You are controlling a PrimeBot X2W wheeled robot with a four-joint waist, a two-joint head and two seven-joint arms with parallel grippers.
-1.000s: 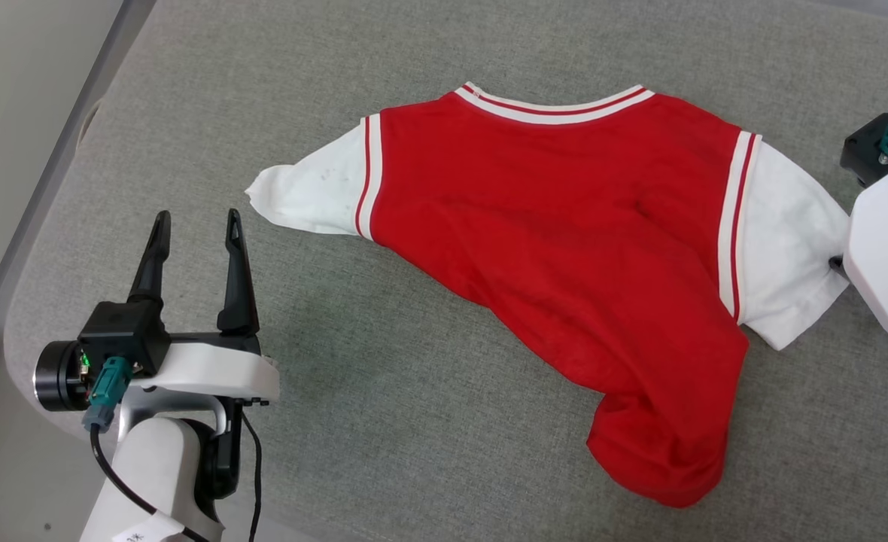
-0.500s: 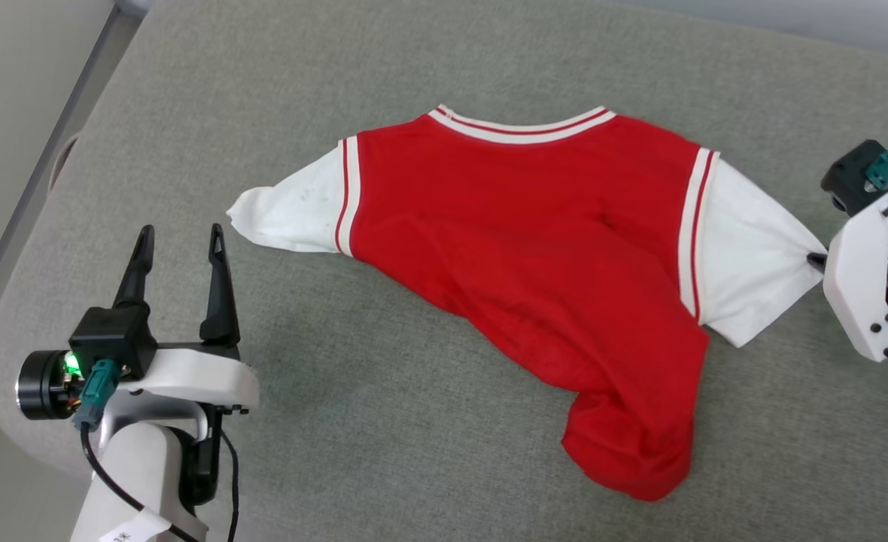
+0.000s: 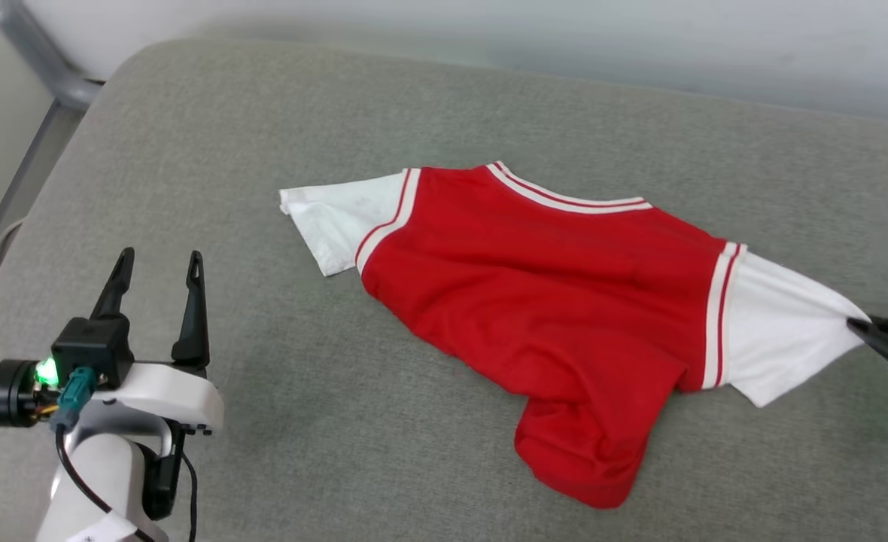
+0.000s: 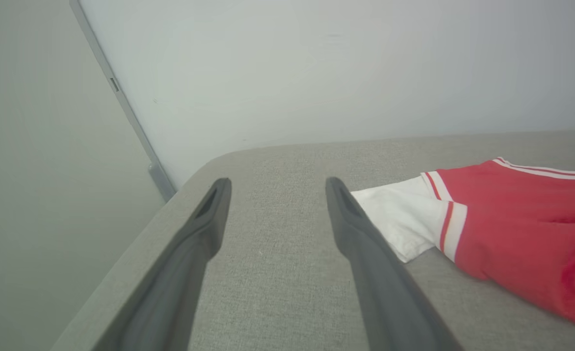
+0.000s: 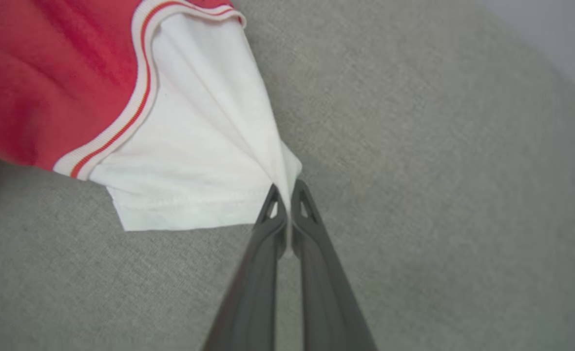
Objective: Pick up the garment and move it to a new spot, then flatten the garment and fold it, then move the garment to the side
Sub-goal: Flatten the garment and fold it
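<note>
Pinching the white sleeve point(image 3: 783, 331) of the red jersey point(image 3: 549, 293) in my right claw point(image 3: 865, 330), fingers clamped together, left claw point(image 3: 159, 260) hovering with fingers apart, pointing away from me, jersey rumpled on the grey counter point(image 3: 263, 421), plain red side up

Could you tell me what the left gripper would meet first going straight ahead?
Probably bare cushion, then the wall: the left gripper points past the garment, whose white sleeve lies to its right.
</note>
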